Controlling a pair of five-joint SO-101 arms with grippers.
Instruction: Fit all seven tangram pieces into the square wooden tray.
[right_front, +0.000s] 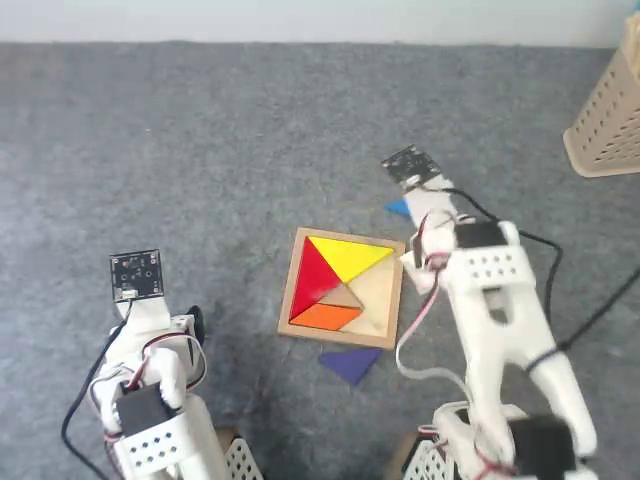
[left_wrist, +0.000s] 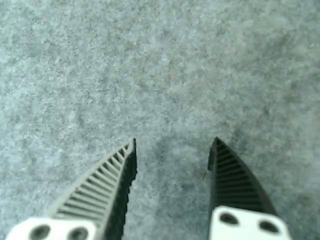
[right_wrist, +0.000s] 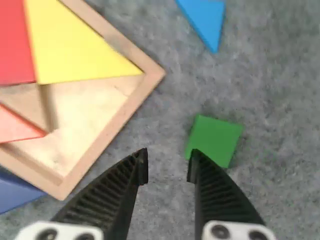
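While hovering with jaws apart, centre right gripper (right_wrist: 167, 160) over green square (right_wrist: 214, 139) at 2 o'clock of tray (right_wrist: 113, 131), straddle opposite edges, close gently.

In the high view the right arm (right_front: 495, 290) covers the green square (right_wrist: 214, 139) and most of the blue triangle (right_front: 398, 208), and the right wrist view cuts off the wooden tray (right_wrist: 150, 82) and the dark blue piece (right_wrist: 12, 192).

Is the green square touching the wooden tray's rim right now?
Apart. The right wrist view shows bare grey carpet between the green square and the wooden tray rim.
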